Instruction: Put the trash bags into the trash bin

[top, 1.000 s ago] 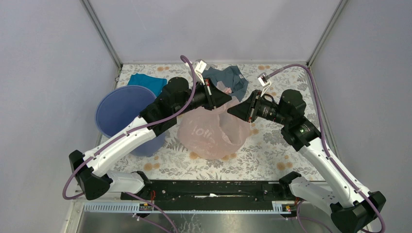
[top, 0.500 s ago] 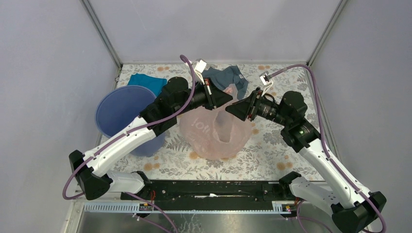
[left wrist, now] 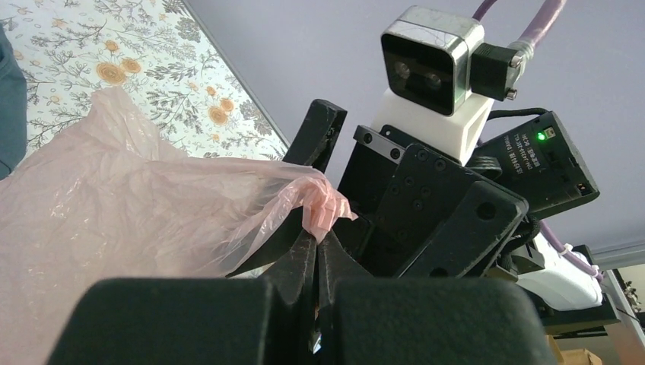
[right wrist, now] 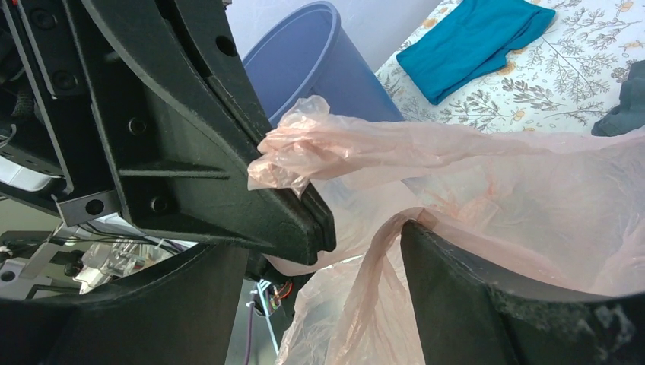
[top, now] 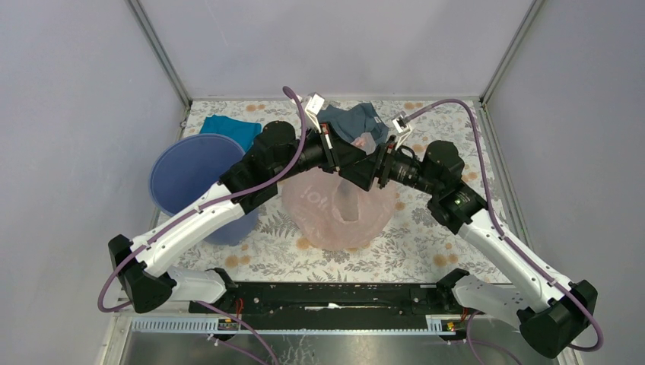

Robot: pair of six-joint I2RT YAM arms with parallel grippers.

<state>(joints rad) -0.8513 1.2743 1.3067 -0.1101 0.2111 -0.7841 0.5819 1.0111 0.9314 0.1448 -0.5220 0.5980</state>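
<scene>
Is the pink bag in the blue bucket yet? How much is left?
Not yet. Done: the left gripper is shut on a bunched corner of the pink bag. In hand: the right gripper is open, its jaws either side of the film near that corner. Left: the bag lies on the table beside the blue bucket and must go in.

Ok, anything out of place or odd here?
Nothing spilled or damaged. The pink trash bag sits crumpled on the table beside the blue bin, one bunched corner pinched in the shut left gripper, with the right gripper open around the film.
</scene>
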